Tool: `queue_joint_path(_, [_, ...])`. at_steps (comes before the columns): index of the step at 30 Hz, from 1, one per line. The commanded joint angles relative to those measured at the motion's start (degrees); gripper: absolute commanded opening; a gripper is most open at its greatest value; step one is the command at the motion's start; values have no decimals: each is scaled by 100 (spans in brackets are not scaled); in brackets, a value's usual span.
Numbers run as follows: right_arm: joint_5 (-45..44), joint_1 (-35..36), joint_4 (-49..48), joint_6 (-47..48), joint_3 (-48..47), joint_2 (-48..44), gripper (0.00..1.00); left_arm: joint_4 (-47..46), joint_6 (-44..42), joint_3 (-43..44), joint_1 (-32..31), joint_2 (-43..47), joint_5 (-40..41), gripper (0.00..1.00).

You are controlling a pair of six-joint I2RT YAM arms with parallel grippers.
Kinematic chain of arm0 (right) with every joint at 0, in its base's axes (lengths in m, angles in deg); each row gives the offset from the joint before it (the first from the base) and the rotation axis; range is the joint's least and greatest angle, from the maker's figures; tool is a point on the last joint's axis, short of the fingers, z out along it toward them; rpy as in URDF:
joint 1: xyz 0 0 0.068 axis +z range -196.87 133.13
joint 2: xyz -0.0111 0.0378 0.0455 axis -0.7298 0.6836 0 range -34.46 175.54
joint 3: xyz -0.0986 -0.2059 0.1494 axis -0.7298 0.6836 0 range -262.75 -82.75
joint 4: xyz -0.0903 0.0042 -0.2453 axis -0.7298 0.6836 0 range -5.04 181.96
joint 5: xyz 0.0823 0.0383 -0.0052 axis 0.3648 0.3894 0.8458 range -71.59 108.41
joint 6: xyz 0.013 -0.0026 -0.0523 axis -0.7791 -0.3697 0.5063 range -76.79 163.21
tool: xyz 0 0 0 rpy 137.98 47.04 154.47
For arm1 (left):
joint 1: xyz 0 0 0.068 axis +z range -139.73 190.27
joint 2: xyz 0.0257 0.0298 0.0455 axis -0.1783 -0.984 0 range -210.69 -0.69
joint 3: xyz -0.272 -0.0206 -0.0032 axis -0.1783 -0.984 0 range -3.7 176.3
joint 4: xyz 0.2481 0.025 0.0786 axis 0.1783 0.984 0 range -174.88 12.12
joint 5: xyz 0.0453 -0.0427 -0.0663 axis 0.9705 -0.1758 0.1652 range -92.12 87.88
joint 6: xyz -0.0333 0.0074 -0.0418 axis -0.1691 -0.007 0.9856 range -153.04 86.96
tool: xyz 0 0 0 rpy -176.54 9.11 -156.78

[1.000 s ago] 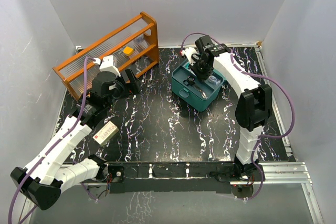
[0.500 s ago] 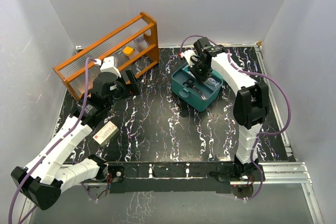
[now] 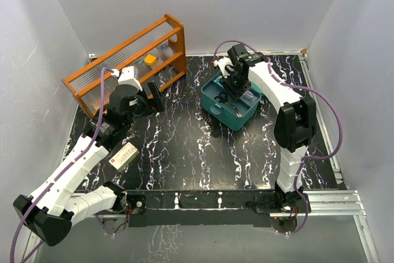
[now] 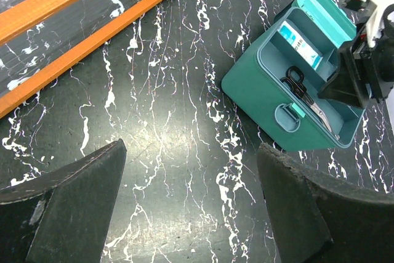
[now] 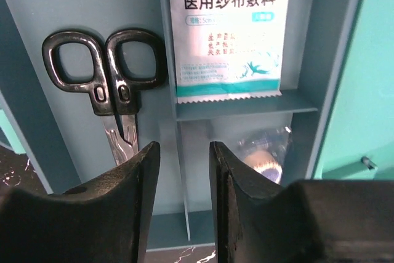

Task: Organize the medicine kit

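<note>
Medicine kit [image 3: 229, 104]: teal-green plastic, smooth, rounded corners. It sits on the black white-veined table [image 3: 184, 146], lid open, toward the back and right of the table's middle.

- Inside the kit are thin moulded dividers. Black-handled scissors [image 5: 101, 93] lie in the long compartment, their steel blades partly cut off by a finger.
- Beside the scissors lies a flat white gauze packet [image 5: 228, 29] with teal print and a serrated lower edge. Its top is out of frame.
- Below the packet is something in clear crinkled wrap [image 5: 265, 152], too blurred to identify.
- The kit's front wall carries a pale latch tab [image 4: 297, 110].

Right gripper [image 5: 183, 177]: over the kit's interior, its matte black fingers only a narrow gap apart, a divider edge showing through the gap. Whether it touches the kit, I cannot tell.

Left gripper [image 4: 191, 201]: well left of the kit, spread wide, nothing between its fingers.

Orange wooden rack [image 3: 129, 60]: far left of the kit. A small orange piece [image 3: 149, 59] rests on it, with its shape unclear.

White labelled box [image 3: 125, 155]: well left of the kit, toward the front, print unreadable.
</note>
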Motion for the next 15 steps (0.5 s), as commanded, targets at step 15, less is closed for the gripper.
queue_joint_path(15, [-1406,-169,-2188,-1773,1409,-2830,54,-342,-61,19,-7,-153,-236,87])
